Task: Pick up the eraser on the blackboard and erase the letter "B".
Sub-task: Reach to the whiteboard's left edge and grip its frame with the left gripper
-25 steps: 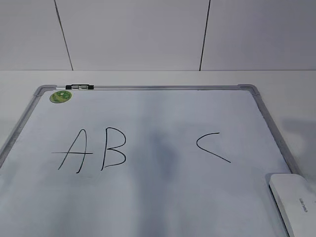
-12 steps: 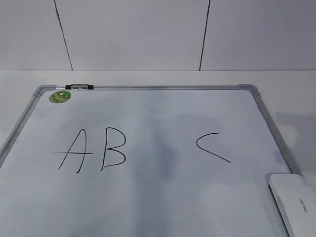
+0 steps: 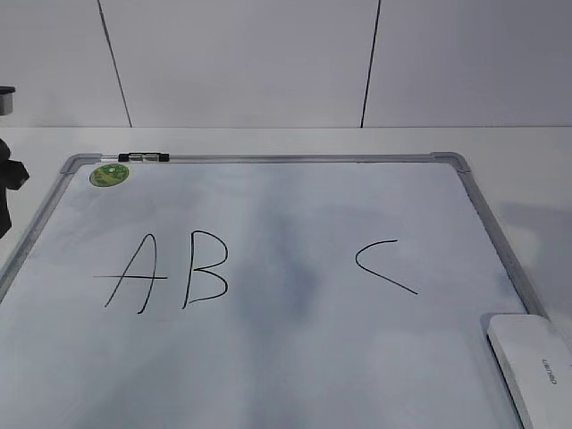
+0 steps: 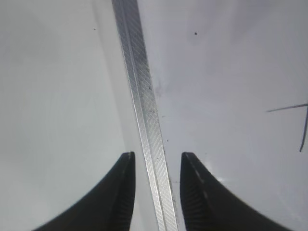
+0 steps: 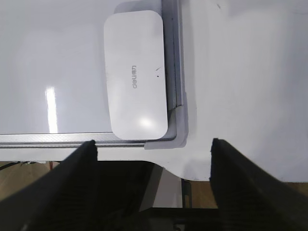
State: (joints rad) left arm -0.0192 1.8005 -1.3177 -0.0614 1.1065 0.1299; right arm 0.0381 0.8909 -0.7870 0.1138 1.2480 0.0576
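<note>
The blackboard (image 3: pixel 304 159) is a white dry-erase board with a grey frame, lying flat. Black letters A (image 3: pixel 134 273), "B" (image 3: pixel 206 268) and C (image 3: pixel 384 265) are written on it. The white eraser (image 3: pixel 532 362) lies in the board's near right corner. In the right wrist view the eraser (image 5: pixel 136 74) is ahead of my open, empty right gripper (image 5: pixel 154 149), which hangs over the table's edge beside the board's corner (image 5: pixel 175 137). My left gripper (image 4: pixel 156 161) is open and empty above the board's left frame rail (image 4: pixel 144 106). Part of my left arm (image 3: pixel 7 179) shows at the left edge.
A small black-and-silver marker (image 3: pixel 143 158) lies on the far frame rail by a round green sticker (image 3: pixel 109 174). White table surrounds the board, with a panelled wall behind. The table's front edge and the floor below show in the right wrist view (image 5: pixel 207 192).
My left arm has come into the exterior view at the left edge. The board, letters and eraser have not moved.
</note>
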